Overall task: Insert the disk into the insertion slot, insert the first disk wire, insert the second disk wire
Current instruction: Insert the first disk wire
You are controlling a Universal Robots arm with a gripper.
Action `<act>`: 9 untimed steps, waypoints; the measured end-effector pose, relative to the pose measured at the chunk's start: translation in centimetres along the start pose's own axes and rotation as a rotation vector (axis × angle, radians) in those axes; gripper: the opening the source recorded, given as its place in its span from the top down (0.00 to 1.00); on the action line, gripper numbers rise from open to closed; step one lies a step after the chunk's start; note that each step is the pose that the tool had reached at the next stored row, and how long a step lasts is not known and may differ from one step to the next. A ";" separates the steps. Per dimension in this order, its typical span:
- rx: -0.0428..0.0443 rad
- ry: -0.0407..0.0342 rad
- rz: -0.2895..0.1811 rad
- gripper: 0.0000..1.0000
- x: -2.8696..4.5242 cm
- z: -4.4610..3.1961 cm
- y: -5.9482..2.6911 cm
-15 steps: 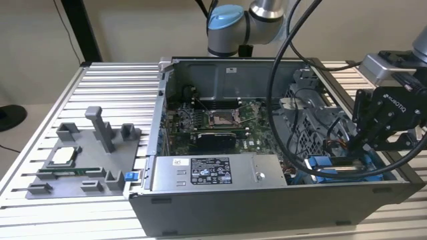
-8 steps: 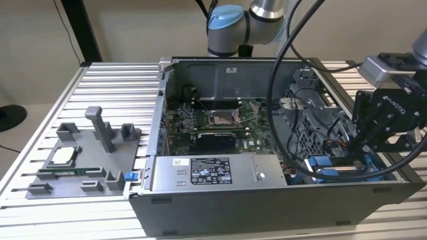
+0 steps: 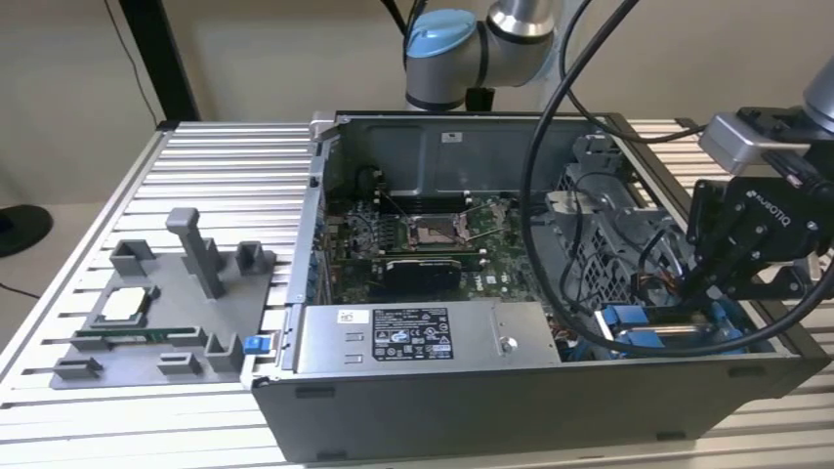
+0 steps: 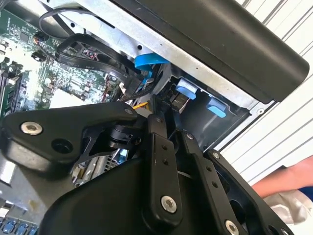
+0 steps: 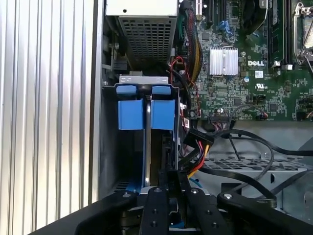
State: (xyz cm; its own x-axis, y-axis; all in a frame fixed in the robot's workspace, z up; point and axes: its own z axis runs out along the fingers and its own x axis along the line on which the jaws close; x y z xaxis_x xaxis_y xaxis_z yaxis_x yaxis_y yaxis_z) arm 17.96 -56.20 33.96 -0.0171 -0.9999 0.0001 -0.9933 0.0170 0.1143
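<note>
Black robot gripper (image 5: 169, 180), jaws drawn narrow, is at the drive bay of the open grey computer case (image 3: 521, 410), where the silver disk in bright blue plastic carrier (image 5: 132, 115) sits slotted; best push square, clear of the black wired connector (image 5: 198, 141)

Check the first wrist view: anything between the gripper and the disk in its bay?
Nothing visible. The gripper sits close up against the disk, which stands in the drive bay. The wire bundle lies beside that line, on the motherboard side, not across it.
</note>
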 end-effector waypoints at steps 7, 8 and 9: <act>0.0000 -0.0010 0.001 1.00 0.05 0.13 -0.02; 0.0001 -0.0018 0.001 1.00 0.05 0.20 -0.03; 0.0000 -0.0023 0.002 1.00 0.05 0.27 -0.03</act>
State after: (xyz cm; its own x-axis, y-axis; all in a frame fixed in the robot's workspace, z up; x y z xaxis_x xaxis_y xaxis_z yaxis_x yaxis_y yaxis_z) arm 17.96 -56.25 33.69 -0.0191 -0.9998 -0.0021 -0.9933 0.0187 0.1142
